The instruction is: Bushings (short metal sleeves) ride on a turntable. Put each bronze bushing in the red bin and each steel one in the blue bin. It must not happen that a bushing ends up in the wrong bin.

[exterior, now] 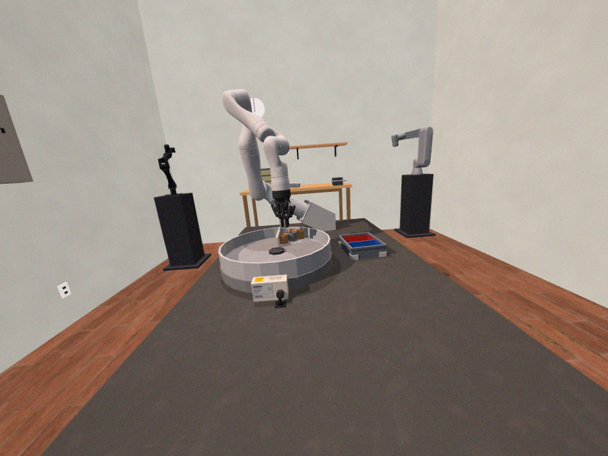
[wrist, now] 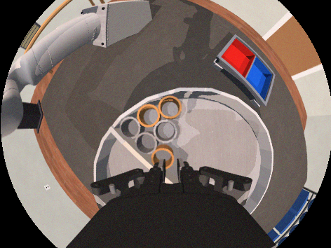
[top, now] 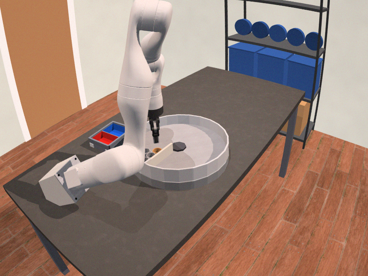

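Note:
My gripper is open a narrow gap, empty, pointing down above the turntable. Just beyond its fingertips in the wrist view stands a bronze bushing. Two more bronze bushings, one near the rim and one beside it, stand upright. Three steel bushings stand among them. The red bin and blue bin show no bushings; their floors are partly hidden.
A cream divider crosses the turntable beside the bushings. A raised wall rings it, and a dark hub marks its centre. A white box and a small black stand are beside the turntable.

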`<state>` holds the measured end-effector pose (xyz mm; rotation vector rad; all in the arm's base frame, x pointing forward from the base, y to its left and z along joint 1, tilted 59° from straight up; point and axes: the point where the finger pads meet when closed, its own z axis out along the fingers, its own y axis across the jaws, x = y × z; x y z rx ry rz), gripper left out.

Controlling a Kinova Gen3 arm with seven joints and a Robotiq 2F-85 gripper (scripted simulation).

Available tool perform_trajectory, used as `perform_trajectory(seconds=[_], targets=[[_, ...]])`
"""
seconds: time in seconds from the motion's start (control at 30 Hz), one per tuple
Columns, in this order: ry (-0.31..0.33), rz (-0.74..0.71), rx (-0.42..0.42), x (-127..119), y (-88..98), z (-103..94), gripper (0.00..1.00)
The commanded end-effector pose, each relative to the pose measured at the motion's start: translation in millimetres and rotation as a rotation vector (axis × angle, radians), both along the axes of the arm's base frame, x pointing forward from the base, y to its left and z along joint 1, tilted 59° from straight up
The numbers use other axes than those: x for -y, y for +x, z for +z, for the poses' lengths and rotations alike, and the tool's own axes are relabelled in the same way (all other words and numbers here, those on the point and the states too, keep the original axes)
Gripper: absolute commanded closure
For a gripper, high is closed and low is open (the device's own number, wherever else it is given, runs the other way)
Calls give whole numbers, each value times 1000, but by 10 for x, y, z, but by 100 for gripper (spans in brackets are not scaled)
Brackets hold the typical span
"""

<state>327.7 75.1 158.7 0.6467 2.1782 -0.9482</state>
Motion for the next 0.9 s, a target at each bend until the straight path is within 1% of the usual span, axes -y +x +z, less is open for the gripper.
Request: perform_trajectory(seconds=[0.0,0.07,0.17,0.33,0.7,0.87], targets=[[-3,-4,0,59,19,-28,82],[-3,-4,0,105,41,-58,82],[-3,-4,0,105,41,-58,82],[-4,-5,0,220,96,-133,82],[-4,-5,0,220,96,-133,82],[-3,-4,0,271,121,-167,82]])
